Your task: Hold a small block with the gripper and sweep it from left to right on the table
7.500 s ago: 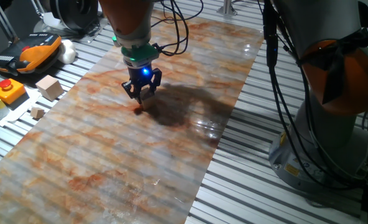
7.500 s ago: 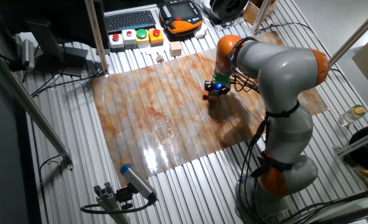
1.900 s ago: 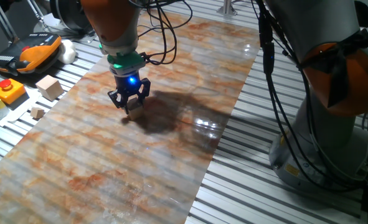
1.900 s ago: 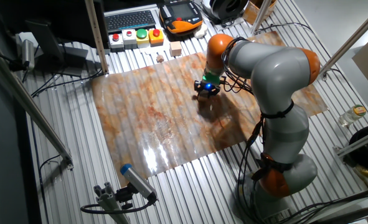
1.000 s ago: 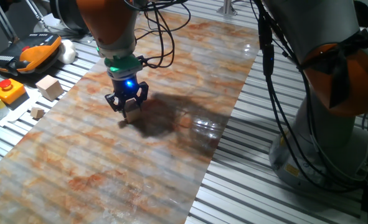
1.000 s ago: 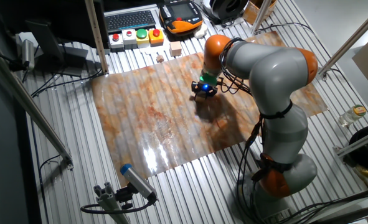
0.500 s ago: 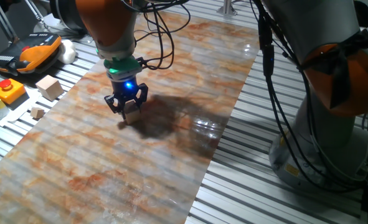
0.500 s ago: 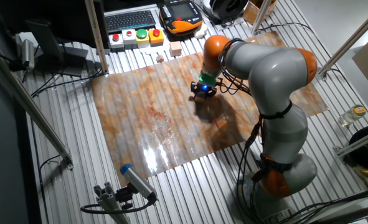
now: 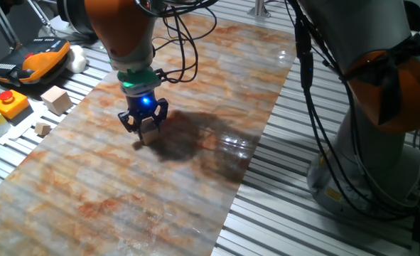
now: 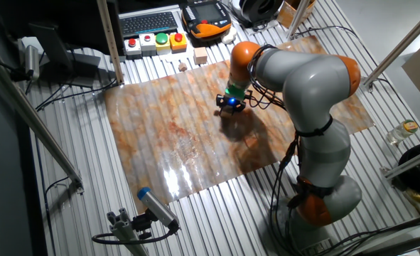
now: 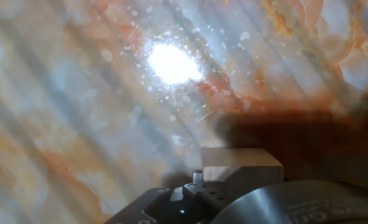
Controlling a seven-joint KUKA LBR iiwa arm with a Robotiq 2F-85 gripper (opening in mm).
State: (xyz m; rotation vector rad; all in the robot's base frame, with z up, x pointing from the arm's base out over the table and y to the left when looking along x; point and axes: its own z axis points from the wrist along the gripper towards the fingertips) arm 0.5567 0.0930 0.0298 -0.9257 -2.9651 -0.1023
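Gripping the small block (image 9: 146,132), the gripper (image 9: 144,127) stands low over the marbled mat (image 9: 195,178), its black fingers (image 9: 128,121) closed narrow around the light-brown cube so that only the block's lower part shows beneath them. A blue light glows just above the fingers, under a teal-green ring, and the orange arm (image 9: 121,32) rises from there toward 12 o'clock. Whether the block touches the mat or hangs just over it cannot be told.

From the other fixed view, the gripper (image 10: 230,104) sits toward the far side of the mat (image 10: 167,142), with the arm's grey body (image 10: 316,107) bending away toward 4 o'clock; the block itself is too small to make out there.

Looking along the fingers, the hand view shows the block (image 11: 240,165) at 6 o'clock, a pale wooden face just above the dark gripper housing, with a dark shadow spreading to 3 o'clock and a bright glare spot on the mat (image 11: 59,112) toward 12 o'clock.

Off the mat at 9 o'clock from the gripper lie a larger pale cube (image 9: 55,99) and, just nearer the camera, a tiny wooden cube (image 9: 42,129), both well apart from the gripper. Beyond them are a red button box (image 9: 9,103) and an orange handheld controller (image 9: 42,57).
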